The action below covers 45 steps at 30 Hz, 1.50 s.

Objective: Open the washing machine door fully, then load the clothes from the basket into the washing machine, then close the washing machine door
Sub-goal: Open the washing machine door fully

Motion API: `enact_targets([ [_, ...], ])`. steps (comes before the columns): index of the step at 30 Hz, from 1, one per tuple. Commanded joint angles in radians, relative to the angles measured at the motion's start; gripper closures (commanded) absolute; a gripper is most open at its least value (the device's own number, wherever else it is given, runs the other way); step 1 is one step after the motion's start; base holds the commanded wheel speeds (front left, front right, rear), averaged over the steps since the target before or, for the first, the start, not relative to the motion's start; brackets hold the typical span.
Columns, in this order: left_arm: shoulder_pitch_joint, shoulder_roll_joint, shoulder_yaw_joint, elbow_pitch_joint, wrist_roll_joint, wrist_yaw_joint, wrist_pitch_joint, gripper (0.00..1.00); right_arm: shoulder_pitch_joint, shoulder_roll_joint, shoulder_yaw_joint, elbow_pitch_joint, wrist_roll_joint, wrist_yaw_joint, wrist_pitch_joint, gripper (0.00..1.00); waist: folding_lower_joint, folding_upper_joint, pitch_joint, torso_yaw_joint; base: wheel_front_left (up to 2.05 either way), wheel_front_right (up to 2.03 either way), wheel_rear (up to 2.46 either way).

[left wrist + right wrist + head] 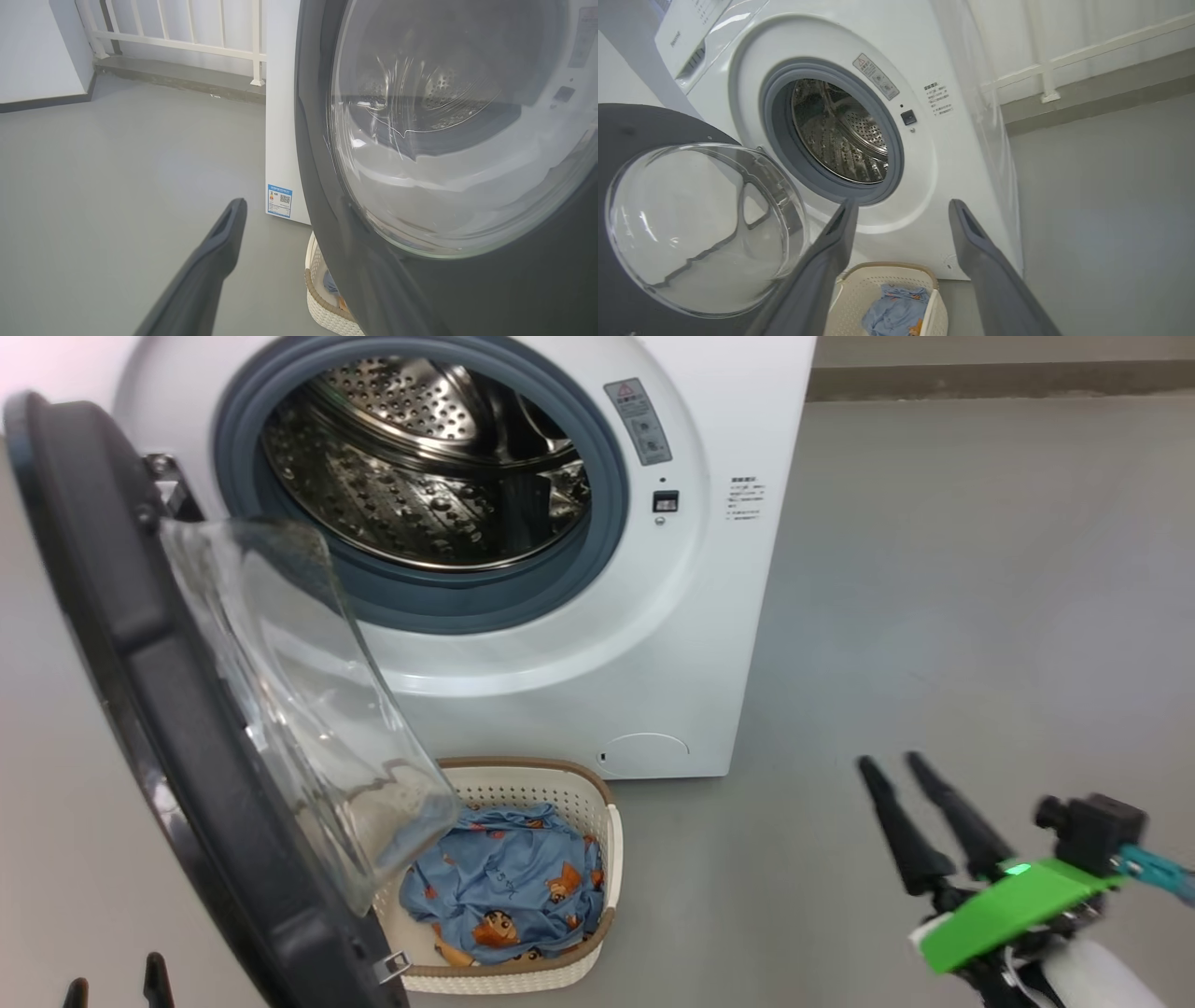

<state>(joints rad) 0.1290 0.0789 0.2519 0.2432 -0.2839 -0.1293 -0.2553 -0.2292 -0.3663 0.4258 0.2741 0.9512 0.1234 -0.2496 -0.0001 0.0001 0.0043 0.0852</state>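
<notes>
The white washing machine [709,616] stands with its steel drum [420,467] exposed. The washing machine door [121,616] hangs swung out to the left, and its clear glass bowl [308,709] overhangs the basket [523,980] on the floor in front. The blue printed clothes [509,887] lie bunched inside the basket. My right gripper [892,763] is open and empty, right of the basket above the floor. My left gripper [114,980] is open at the lower left, outside the door. In the left wrist view one of its fingers [219,252] points past the door's outer face [467,289]. The right gripper [903,205] faces the drum opening.
Grey floor [980,616] stretches right of the machine. A low kerb [999,378] runs along the back, and a white railing [187,42] stands on it. A blue label [279,200] is stuck low on the machine's left side.
</notes>
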Motion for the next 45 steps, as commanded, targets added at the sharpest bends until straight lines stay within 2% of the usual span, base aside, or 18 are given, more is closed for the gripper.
enact_targets([
  [1, -0.013, 0.016, 0.039, -0.03, 0.008, -0.001, -0.006, 0.0, 0.024, 0.008, -0.034, -0.022, -0.084, 0.007, -0.011, 0.0, 0.0001, -0.0001, 0.003, -0.008, 0.0, 0.0, 0.0],
  [4, -0.009, 0.013, 0.044, -0.032, 0.007, -0.001, -0.006, 0.0, 0.101, 0.071, -0.171, -0.037, -0.262, 0.007, -0.012, 0.0, 0.0001, -0.0001, 0.005, -0.016, 0.0, 0.0, 0.0],
  [5, -0.006, 0.012, 0.046, -0.033, 0.006, -0.001, -0.006, 0.0, 0.147, 0.097, -0.228, -0.052, -0.402, 0.007, -0.012, 0.0, 0.0001, -0.0001, 0.007, -0.02, 0.0, 0.0, 0.0],
  [6, -0.004, 0.011, 0.046, -0.033, 0.006, -0.001, -0.006, 0.0, 0.167, 0.12, -0.259, -0.06, -0.452, 0.007, -0.012, 0.0, 0.0001, -0.0001, 0.008, -0.022, 0.0, 0.0, 0.0],
  [11, 0.0, 0.009, 0.049, -0.035, 0.006, -0.001, -0.006, 0.0, 0.242, 0.226, -0.404, -0.125, -0.614, 0.007, -0.012, 0.0, 0.0001, -0.0001, 0.005, -0.029, 0.0, 0.0, 0.0],
  [16, 0.003, 0.007, 0.045, -0.042, 0.008, -0.001, -0.006, 0.0, 0.298, 0.273, -0.487, -0.156, -0.719, 0.007, -0.012, 0.0, 0.0001, -0.0001, -0.001, -0.029, 0.0, 0.0, 0.0],
  [26, 0.011, 0.005, 0.043, -0.05, 0.003, -0.001, -0.006, 0.0, 0.337, 0.31, -0.542, -0.156, -0.777, 0.007, -0.012, 0.0, 0.0001, -0.0001, -0.007, -0.03, 0.0, 0.0, 0.0],
  [45, 0.018, 0.004, 0.035, -0.054, 0.004, -0.001, -0.006, 0.0, 0.334, 0.316, -0.539, -0.145, -0.783, 0.007, -0.012, 0.0, 0.0001, -0.0001, -0.007, -0.021, 0.0, 0.0, 0.0],
])
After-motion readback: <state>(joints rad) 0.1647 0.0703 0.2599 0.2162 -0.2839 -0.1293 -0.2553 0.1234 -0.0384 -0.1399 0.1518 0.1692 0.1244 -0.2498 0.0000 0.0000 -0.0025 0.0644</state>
